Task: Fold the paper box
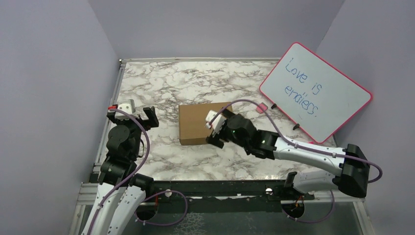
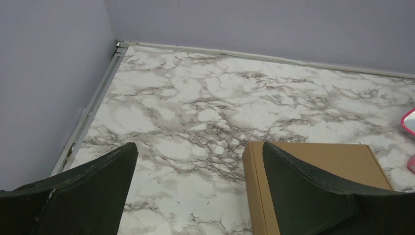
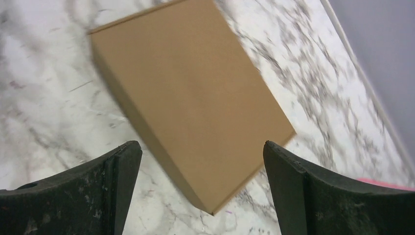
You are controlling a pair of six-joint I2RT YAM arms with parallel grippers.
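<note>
The paper box [image 1: 195, 123] is a closed, shallow brown cardboard mailer lying flat on the marble table. It also shows in the left wrist view [image 2: 333, 159] and in the right wrist view [image 3: 191, 98]. My right gripper [image 1: 215, 131] hovers over the box's right near part, open and empty; in its wrist view [image 3: 201, 161] the box's near corner lies between the fingers, below them. My left gripper [image 1: 132, 115] is open and empty, left of the box, apart from it; its wrist view [image 2: 199, 161] shows bare table between the fingers.
A pink-rimmed whiteboard [image 1: 315, 91] with blue writing leans at the back right; its edge shows in the left wrist view [image 2: 408, 122]. A small pink item [image 1: 262, 106] lies beside it. Purple walls close the table at left, back and right.
</note>
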